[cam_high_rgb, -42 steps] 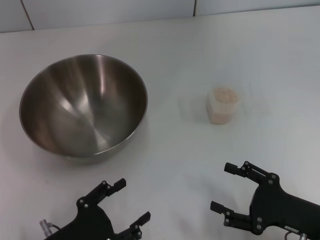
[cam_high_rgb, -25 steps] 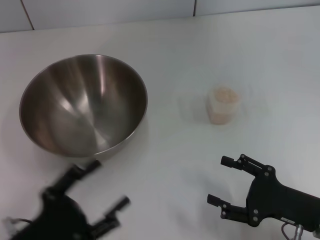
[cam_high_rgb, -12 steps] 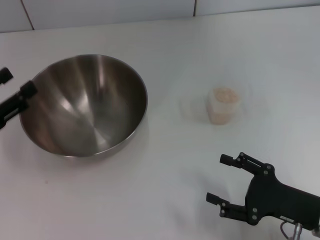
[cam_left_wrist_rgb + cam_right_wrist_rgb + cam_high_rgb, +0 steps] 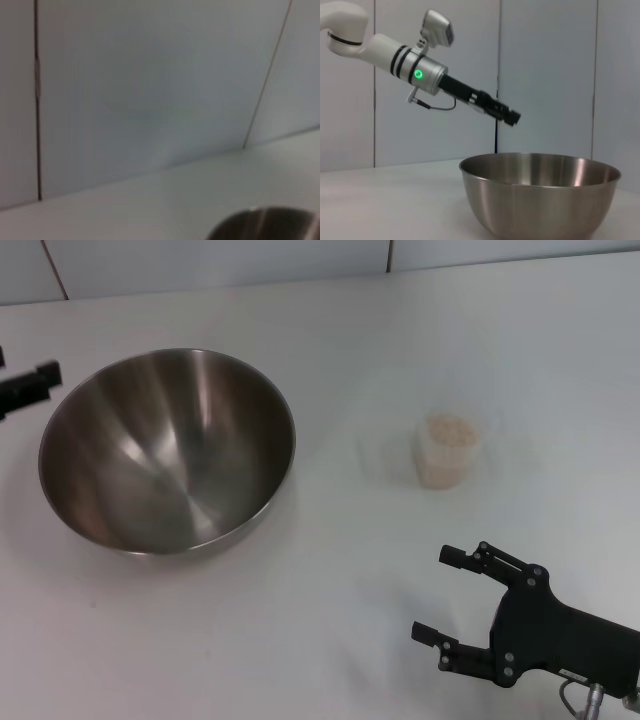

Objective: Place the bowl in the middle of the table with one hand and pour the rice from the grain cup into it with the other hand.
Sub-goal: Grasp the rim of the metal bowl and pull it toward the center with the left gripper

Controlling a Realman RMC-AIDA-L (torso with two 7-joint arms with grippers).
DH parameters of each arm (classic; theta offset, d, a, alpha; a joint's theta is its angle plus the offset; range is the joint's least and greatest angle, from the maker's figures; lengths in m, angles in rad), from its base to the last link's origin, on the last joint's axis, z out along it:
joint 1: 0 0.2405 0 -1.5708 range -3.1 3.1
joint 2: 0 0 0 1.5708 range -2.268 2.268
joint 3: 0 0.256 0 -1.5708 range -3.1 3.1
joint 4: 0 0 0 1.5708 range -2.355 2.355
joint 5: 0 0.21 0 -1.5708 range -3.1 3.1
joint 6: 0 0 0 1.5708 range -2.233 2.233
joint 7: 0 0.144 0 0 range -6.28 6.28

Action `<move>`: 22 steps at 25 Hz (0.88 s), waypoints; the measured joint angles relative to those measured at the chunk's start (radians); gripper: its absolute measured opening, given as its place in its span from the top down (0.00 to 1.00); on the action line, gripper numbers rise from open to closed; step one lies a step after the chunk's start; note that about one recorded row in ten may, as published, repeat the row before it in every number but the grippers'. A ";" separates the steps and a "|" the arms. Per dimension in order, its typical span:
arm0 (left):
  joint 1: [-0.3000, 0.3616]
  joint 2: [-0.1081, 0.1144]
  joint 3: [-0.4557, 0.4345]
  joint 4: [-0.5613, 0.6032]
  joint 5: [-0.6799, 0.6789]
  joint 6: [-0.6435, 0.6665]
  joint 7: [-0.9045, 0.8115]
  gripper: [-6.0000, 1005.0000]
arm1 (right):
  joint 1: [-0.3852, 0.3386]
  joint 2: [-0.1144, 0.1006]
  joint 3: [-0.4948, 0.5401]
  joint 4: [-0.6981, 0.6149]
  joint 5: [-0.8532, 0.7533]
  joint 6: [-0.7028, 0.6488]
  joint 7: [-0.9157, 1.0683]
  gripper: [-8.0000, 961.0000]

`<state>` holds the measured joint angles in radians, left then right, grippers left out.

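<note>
Steel bowl [image 4: 167,450] stood left of table [image 4: 330,340] centre; rice-filled grain cup [image 4: 446,451] right of centre; right gripper [image 4: 455,596] spread wide near front edge; left gripper [image 4: 30,385] at left edge, spread indiscernible.

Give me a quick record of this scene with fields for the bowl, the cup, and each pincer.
bowl: bowl, empty, upright on the table, on the robot's left
grain cup: grain cup upright, full of rice, right of the bowl, apart from it
left pincer: left pincer at the bowl's outer left rim, above the table
right pincer: right pincer open, near the table's front, short of the cup
</note>
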<state>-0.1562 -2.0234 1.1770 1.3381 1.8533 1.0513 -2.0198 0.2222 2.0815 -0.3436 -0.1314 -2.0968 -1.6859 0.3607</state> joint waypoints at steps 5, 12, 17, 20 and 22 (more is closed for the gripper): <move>-0.049 -0.042 -0.041 -0.004 0.154 0.068 -0.056 0.21 | 0.000 0.000 0.000 0.001 0.000 0.000 0.000 0.14; -0.089 -0.040 -0.032 -0.044 0.234 0.097 -0.109 0.21 | -0.001 0.000 0.002 0.001 0.001 0.000 0.000 0.14; -0.133 -0.042 -0.029 -0.098 0.293 0.109 -0.131 0.22 | 0.001 0.000 0.002 0.001 0.001 0.000 0.000 0.14; -0.152 -0.041 -0.029 -0.117 0.310 0.114 -0.144 0.22 | 0.001 0.000 0.002 0.001 0.002 0.000 0.000 0.14; -0.160 -0.042 -0.027 -0.120 0.332 0.116 -0.156 0.22 | 0.002 0.000 0.002 0.001 0.002 0.002 0.000 0.14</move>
<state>-0.3158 -2.0655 1.1505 1.2185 2.1851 1.1675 -2.1754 0.2239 2.0816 -0.3421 -0.1303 -2.0953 -1.6839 0.3604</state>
